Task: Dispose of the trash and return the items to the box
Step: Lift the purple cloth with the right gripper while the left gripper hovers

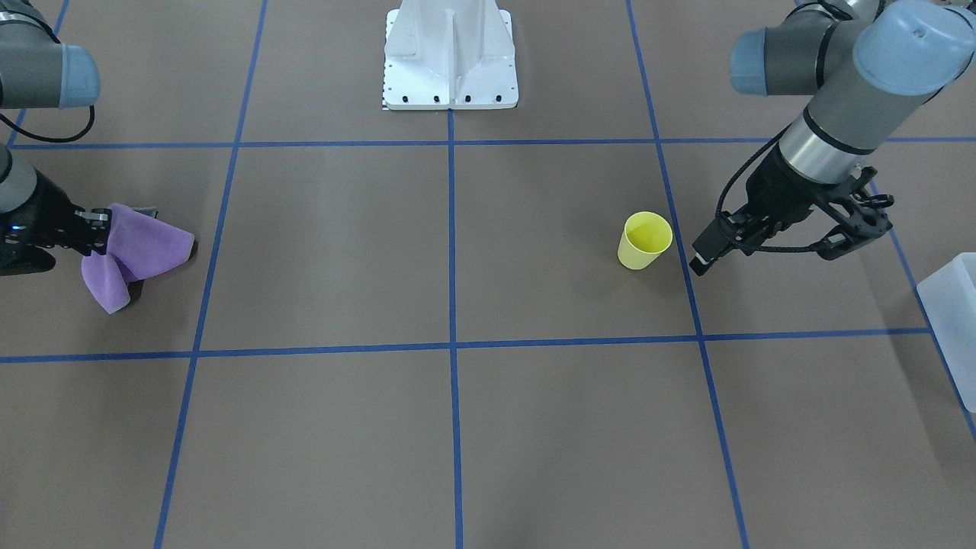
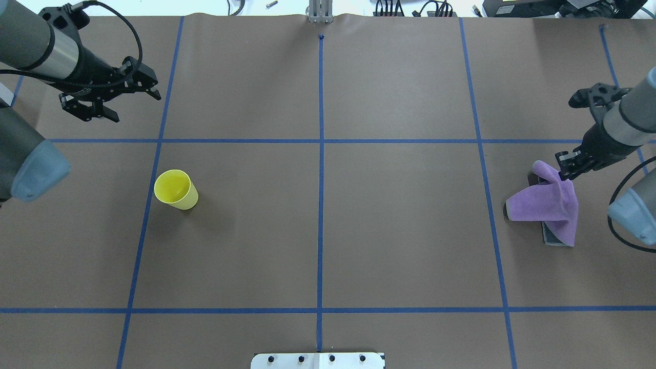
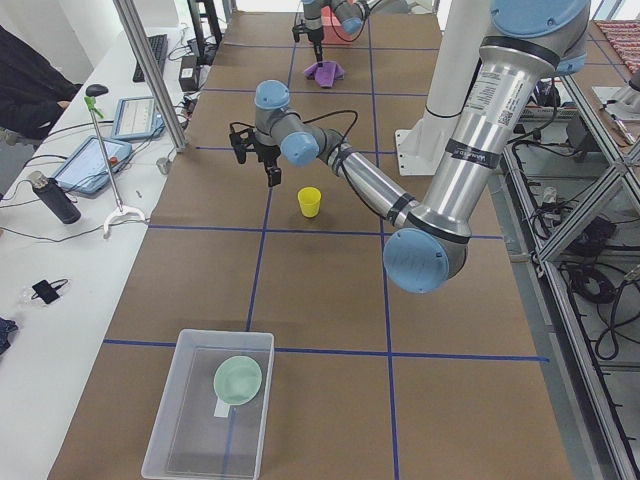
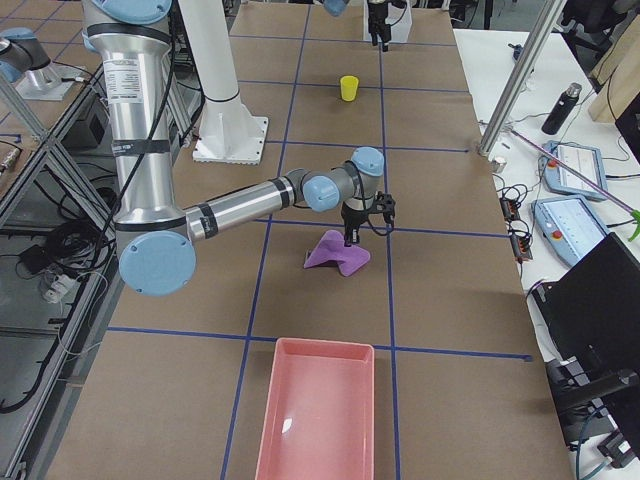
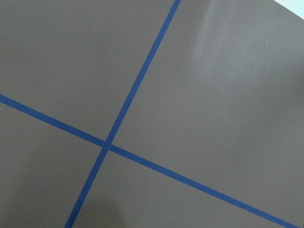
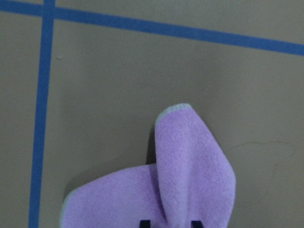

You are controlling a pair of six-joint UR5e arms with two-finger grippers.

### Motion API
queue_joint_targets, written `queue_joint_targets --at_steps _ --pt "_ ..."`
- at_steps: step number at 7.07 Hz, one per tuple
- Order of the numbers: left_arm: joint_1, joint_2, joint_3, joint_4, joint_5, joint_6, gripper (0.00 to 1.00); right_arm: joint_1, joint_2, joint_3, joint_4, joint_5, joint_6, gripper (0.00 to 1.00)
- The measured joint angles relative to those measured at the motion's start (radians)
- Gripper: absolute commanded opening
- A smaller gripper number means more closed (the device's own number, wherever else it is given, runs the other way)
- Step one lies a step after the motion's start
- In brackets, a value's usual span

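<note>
The yellow cup (image 1: 644, 240) stands upright on the brown table, left of centre in the overhead view (image 2: 176, 189). My left gripper (image 2: 136, 105) is open and empty, above the table beyond the cup; it also shows in the front view (image 1: 862, 227). The grey-green bowl (image 3: 238, 380) lies inside the frosted box (image 3: 180, 400), whose corner shows at the front view's right edge (image 1: 953, 320). My right gripper (image 2: 564, 171) is closing above a purple cloth (image 2: 548, 205), which lies on the table (image 6: 190, 180).
A dark flat thing (image 2: 554, 239) lies partly under the cloth. A pink tray (image 4: 320, 410) sits at the table's end on my right. The white pedestal (image 1: 450, 61) stands at the table's near middle edge. Operators' gear lies on a side bench (image 3: 95, 160).
</note>
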Motion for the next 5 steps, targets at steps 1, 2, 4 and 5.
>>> queue_joint_targets --at_steps 1,2,4,5 --pt "0.015 0.006 0.000 0.000 0.001 0.023 0.98 0.030 -0.006 0.018 -0.002 -0.001 0.000 0.00" --pt "0.024 0.012 0.000 0.001 0.001 0.032 0.98 0.040 -0.011 0.026 -0.002 -0.004 0.003 0.60" --pt "0.027 0.019 0.002 0.000 0.001 0.037 0.98 0.021 0.005 0.015 -0.003 0.000 0.023 1.00" --pt "0.028 0.020 0.003 0.000 0.000 0.038 0.98 -0.009 0.023 -0.011 -0.003 0.001 0.031 1.00"
